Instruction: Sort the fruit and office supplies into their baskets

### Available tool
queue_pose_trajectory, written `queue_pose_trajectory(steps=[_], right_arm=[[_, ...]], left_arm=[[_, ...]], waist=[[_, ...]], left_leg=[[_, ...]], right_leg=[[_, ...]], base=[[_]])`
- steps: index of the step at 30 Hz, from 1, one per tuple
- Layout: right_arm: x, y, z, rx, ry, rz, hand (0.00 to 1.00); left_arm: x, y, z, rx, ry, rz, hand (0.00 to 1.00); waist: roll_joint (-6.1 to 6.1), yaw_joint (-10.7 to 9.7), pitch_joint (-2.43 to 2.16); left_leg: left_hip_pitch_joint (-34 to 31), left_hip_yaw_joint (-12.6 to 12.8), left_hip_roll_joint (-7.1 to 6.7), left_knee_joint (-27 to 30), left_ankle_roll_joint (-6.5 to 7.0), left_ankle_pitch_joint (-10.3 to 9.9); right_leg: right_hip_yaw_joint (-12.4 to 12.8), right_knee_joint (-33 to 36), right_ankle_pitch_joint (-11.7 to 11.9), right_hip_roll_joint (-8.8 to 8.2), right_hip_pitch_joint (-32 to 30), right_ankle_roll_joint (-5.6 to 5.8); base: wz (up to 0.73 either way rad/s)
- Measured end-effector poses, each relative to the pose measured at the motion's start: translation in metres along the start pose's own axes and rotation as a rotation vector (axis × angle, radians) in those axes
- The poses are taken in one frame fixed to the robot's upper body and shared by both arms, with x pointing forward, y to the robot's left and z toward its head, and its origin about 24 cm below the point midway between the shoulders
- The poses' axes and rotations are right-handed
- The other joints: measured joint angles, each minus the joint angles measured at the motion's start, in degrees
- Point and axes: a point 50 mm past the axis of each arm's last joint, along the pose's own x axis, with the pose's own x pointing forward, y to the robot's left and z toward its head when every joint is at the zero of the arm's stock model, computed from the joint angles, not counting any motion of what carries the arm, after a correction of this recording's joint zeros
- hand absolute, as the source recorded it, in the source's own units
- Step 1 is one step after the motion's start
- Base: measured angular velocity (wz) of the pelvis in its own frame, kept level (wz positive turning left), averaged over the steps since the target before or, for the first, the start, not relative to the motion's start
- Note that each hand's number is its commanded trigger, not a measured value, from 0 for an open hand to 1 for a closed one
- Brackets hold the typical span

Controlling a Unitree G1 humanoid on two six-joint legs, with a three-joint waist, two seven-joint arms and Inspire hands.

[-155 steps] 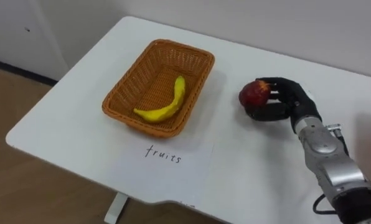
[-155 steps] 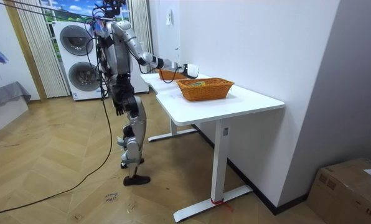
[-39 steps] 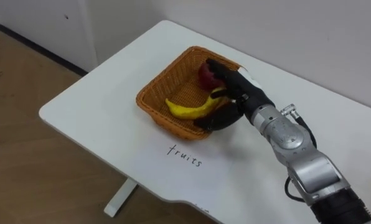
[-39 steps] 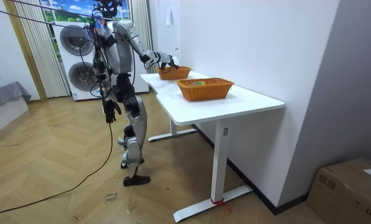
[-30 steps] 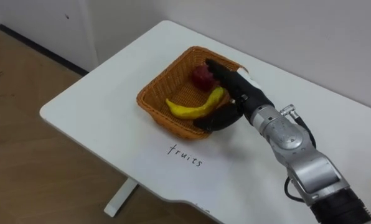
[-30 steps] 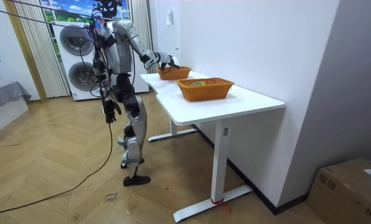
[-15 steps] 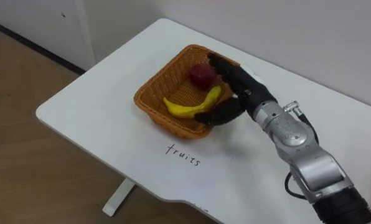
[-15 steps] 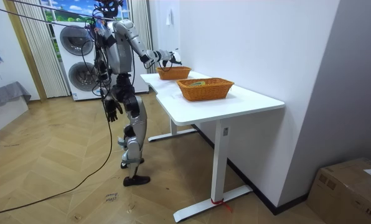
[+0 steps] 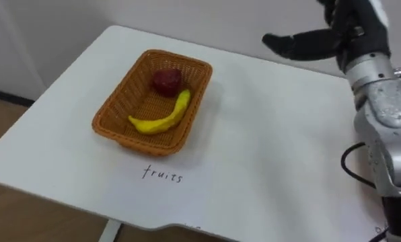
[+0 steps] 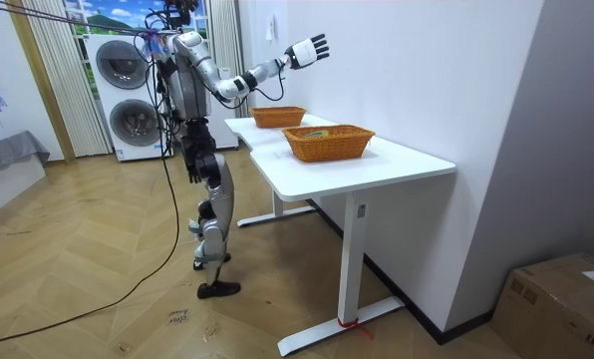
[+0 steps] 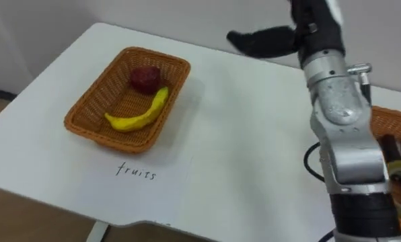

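The wicker fruit basket (image 9: 118, 113) stands on the left part of the white table (image 9: 274, 154). Inside it lie a red apple (image 9: 167, 81) at the far end and a yellow banana (image 9: 159, 119) across the middle. My right hand (image 9: 345, 33) is raised high above the table's far right, open, fingers straight and thumb out to the left, holding nothing. In the room view I stand at the table's end with that hand (image 10: 307, 50) lifted high between the two baskets. My left hand (image 10: 192, 165) hangs by my hip.
A paper label (image 9: 163, 176) lies in front of the fruit basket, near the table's front edge. A second wicker basket (image 11: 397, 128) with office things sits at the table's right; in the room view that basket (image 10: 329, 142) is the nearer one. A wall runs behind the table.
My right hand has risen from over the fruit basket to high above the table, still open. The apple stays in the basket beside the banana. The head camera has shifted.
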Motion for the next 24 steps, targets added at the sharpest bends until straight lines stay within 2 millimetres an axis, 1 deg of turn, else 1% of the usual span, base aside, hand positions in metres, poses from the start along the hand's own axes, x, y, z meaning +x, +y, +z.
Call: queue_pose_trajectory(steps=[1, 2, 4, 5, 6, 7, 9, 10, 11, 12, 15, 20, 22, 24], right_arm=[[-0.002, -0.005, 0.001, 0.001, -0.003, -0.035, 0.00], [-0.004, -0.009, 0.001, 0.003, -0.005, -0.054, 0.00], [-0.007, -0.016, 0.004, 0.003, -0.015, -0.097, 0.00], [-0.007, -0.020, 0.005, 0.010, -0.020, -0.115, 0.00], [-0.009, -0.024, 0.003, 0.017, -0.014, -0.132, 0.00], [-0.011, -0.027, 0.001, 0.026, -0.007, -0.143, 0.00], [-0.014, -0.033, 0.000, 0.053, 0.001, -0.182, 0.00], [-0.014, -0.035, 0.000, 0.061, 0.001, -0.189, 0.00], [-0.015, -0.040, 0.001, 0.073, -0.002, -0.215, 0.00], [-0.017, -0.047, 0.001, 0.075, -0.004, -0.243, 0.00], [-0.026, -0.058, 0.000, 0.096, -0.001, -0.291, 0.00], [-0.037, -0.072, -0.002, 0.080, 0.009, -0.375, 0.00], [-0.040, -0.078, -0.002, 0.077, 0.007, -0.410, 0.00], [-0.042, -0.084, -0.001, 0.075, 0.004, -0.457, 0.00]], left_arm=[[0.000, 0.001, 0.002, -0.004, -0.014, 0.003, 0.00], [0.000, 0.000, 0.003, -0.007, -0.020, 0.003, 0.00], [0.001, -0.001, 0.008, -0.008, -0.040, 0.006, 0.00], [0.001, -0.001, 0.012, -0.007, -0.054, 0.005, 0.00], [0.001, -0.002, 0.013, -0.006, -0.060, 0.005, 0.00], [0.001, -0.002, 0.014, -0.004, -0.063, 0.004, 0.00], [0.001, -0.004, 0.017, 0.002, -0.073, 0.001, 0.00], [0.001, -0.003, 0.017, 0.003, -0.074, 0.002, 0.00], [0.001, -0.003, 0.017, 0.005, -0.077, 0.001, 0.00], [0.001, -0.004, 0.018, 0.007, -0.083, -0.004, 0.00], [0.000, -0.003, 0.015, 0.003, -0.086, -0.007, 0.00], [-0.001, -0.004, 0.013, -0.005, -0.088, -0.017, 0.00], [-0.001, -0.003, 0.013, -0.007, -0.091, -0.015, 0.00], [-0.001, 0.000, 0.010, -0.015, -0.098, -0.009, 0.00]], waist=[[0.17, -0.96, -0.02], [0.21, -1.38, -0.04], [0.30, -1.97, -0.10], [0.18, -2.60, -0.02], [-0.05, -3.54, -0.06], [-0.09, -4.01, -0.08], [-0.32, -5.98, -0.25], [-0.28, -6.32, -0.25], [-0.14, -6.77, -0.27], [-0.04, -7.19, -0.18], [0.07, -7.98, -0.21], [0.26, -8.38, -0.22], [0.04, -9.01, -0.25], [-0.49, -9.31, -0.24]], left_leg=[[0.44, 0.74, 0.17, -0.45, -0.02, -0.01], [0.71, 1.11, 0.26, -0.88, -0.03, -0.01], [1.22, 2.73, 0.58, -1.51, -0.10, -0.05], [1.62, 3.89, 0.86, -1.73, -0.24, -0.18], [1.99, 4.29, 1.00, -1.90, -0.36, -0.27], [2.07, 4.35, 1.04, -1.88, -0.41, -0.34], [2.07, 5.18, 1.30, -1.89, -0.48, -0.48], [2.06, 5.48, 1.38, -1.90, -0.49, -0.49], [1.97, 6.02, 1.50, -1.90, -0.51, -0.50], [1.96, 6.48, 1.67, -1.90, -0.55, -0.52], [1.94, 7.23, 2.06, -2.00, -0.81, -0.67], [1.98, 7.75, 2.20, -2.29, -0.91, -0.72], [2.02, 7.82, 2.20, -2.28, -0.92, -0.74], [2.01, 7.87, 2.20, -2.29, -0.92, -0.75]], right_leg=[[0.74, -0.02, 0.01, 0.16, 0.16, -0.02], [1.09, -0.01, 0.01, 0.23, 0.19, -0.02], [2.68, 0.16, 0.09, 0.55, -0.33, -0.15], [3.72, 0.25, 0.24, 0.87, -0.56, -0.29], [4.37, 0.23, 0.33, 1.12, -0.54, -0.36], [4.58, 0.20, 0.34, 1.21, -0.53, -0.38], [5.48, 0.07, 0.50, 1.48, -0.85, -0.52], [5.74, 0.08, 0.55, 1.55, -1.01, -0.55], [6.25, 0.10, 0.67, 1.69, -1.46, -0.61], [6.55, 0.04, 0.80, 1.82, -1.65, -0.67], [7.08, 0.04, 0.90, 2.25, -2.13, -0.83], [7.92, 0.04, 0.92, 2.54, -2.56, -0.88], [7.95, 0.04, 0.92, 2.53, -2.53, -0.88], [7.96, 0.07, 0.92, 2.53, -2.61, -0.87]], base=[[-0.42], [-0.35], [-0.41], [-0.46], [-0.38], [-0.21], [-0.19], [-0.26], [-0.22], [-0.19], [-0.16], [-0.08], [0.00], [0.00]])
